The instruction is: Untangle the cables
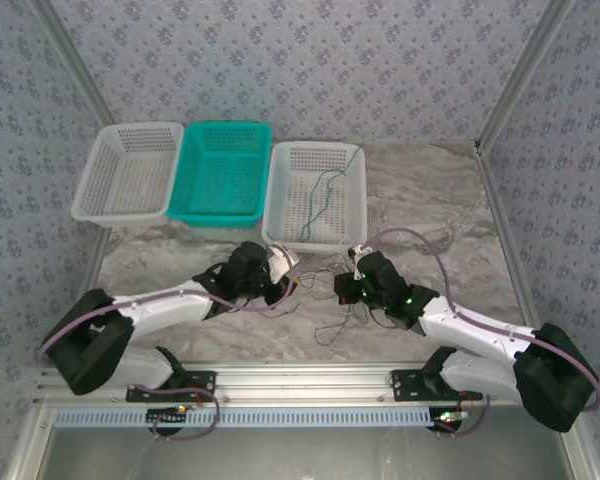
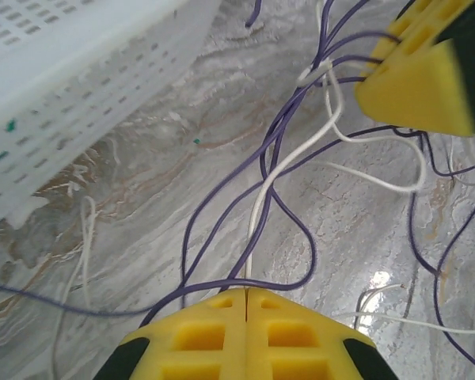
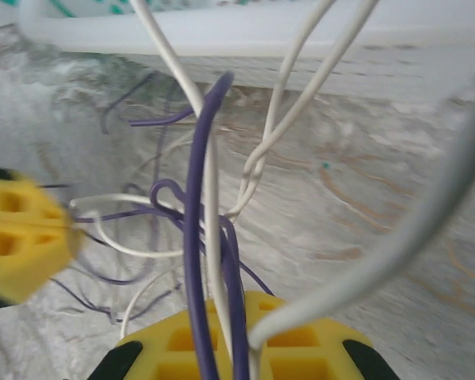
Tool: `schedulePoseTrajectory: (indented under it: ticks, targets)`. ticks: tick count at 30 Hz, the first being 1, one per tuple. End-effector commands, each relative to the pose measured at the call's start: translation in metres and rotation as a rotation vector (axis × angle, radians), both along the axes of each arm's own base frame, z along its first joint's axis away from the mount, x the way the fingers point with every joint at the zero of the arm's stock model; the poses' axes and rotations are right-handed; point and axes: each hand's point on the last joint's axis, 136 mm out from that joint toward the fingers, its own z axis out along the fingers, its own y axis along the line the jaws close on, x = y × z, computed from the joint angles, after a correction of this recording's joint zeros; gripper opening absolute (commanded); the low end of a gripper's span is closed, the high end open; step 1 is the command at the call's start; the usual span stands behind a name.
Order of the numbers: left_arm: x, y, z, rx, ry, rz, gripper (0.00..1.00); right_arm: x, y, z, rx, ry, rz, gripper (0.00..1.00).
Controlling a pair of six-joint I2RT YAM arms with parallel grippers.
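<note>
Tangle of cables (image 2: 252, 229) on the marble surface (image 1: 430, 200), pinched from one side.
Clenched tight at the left end effector (image 2: 246, 291) on a white strand, purple looping across the tips; just opening at the right end effector (image 3: 231, 313) around purple and white strands. Strung between the two, just in front of the white basket (image 1: 272, 195) holding a green strand (image 1: 325, 195).

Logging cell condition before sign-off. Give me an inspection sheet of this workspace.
Surface: grey marbled tabletop, nothing spilled.
Job's things: thin purple and white cables tangled between the grippers; green-teal cable lying in the right white plastic mesh basket.
Clutter: left white plastic mesh basket, teal plastic mesh basket.
Grippers: left gripper shut on the tangle; right gripper just opening at it.
Cables: thick purple-grey arm cables along both arms.
Surroundings: patterned grey walls, metal frame rail.
</note>
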Motion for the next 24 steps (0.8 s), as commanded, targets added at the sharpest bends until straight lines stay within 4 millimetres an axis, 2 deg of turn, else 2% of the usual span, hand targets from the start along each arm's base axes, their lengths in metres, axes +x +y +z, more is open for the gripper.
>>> schedulePoseTrajectory:
  ticks: [1, 3, 10, 18, 23, 24]
  targets:
    - [-0.001, 0.015, 0.005, 0.014, -0.017, 0.059, 0.00, -0.001, -0.039, -0.030, -0.090, 0.096, -0.172, 0.10]
    - [0.000, 0.026, 0.008, 0.021, -0.027, 0.107, 0.00, -0.004, -0.050, -0.040, -0.087, 0.136, -0.214, 0.12]
    - [0.003, 0.064, 0.020, -0.039, -0.045, 0.245, 0.00, -0.012, -0.064, -0.056, -0.121, 0.199, -0.260, 0.13]
    - [0.023, 0.113, 0.039, -0.078, -0.062, 0.523, 0.00, -0.015, -0.086, -0.069, -0.148, 0.256, -0.368, 0.15]
    - [0.026, 0.118, 0.054, -0.112, -0.063, 0.553, 0.00, -0.015, -0.088, -0.068, -0.147, 0.265, -0.381, 0.16]
    - [0.027, 0.118, 0.055, -0.116, -0.059, 0.556, 0.00, -0.014, -0.082, -0.063, -0.130, 0.261, -0.358, 0.25]
